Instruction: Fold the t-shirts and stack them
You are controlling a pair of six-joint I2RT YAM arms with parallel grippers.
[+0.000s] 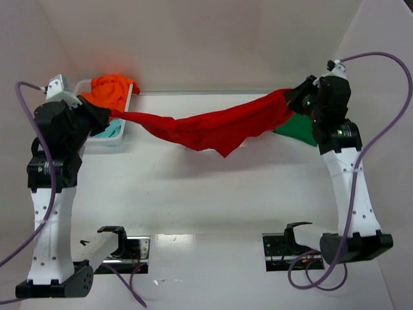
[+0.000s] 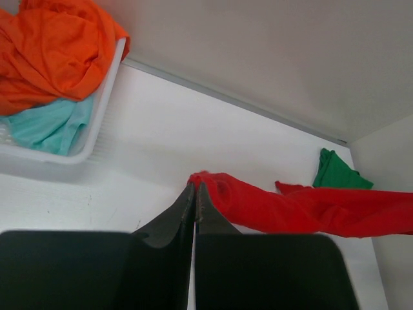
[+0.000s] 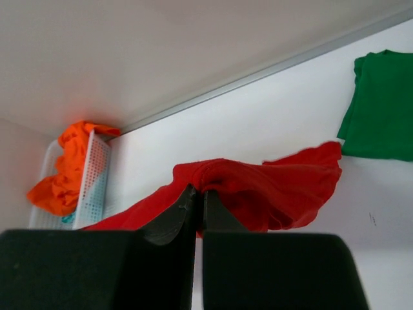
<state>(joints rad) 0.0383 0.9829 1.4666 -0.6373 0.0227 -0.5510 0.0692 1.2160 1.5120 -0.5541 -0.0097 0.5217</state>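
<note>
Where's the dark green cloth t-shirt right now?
Top view: the dark green cloth t-shirt lies on the white table at its far right, next to the right claw and the right end of the bright red cloth t-shirt.

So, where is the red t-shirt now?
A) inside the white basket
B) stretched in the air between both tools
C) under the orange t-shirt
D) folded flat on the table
B: the red t-shirt hangs stretched between the left tool and the right tool, each shut on one end.
</note>
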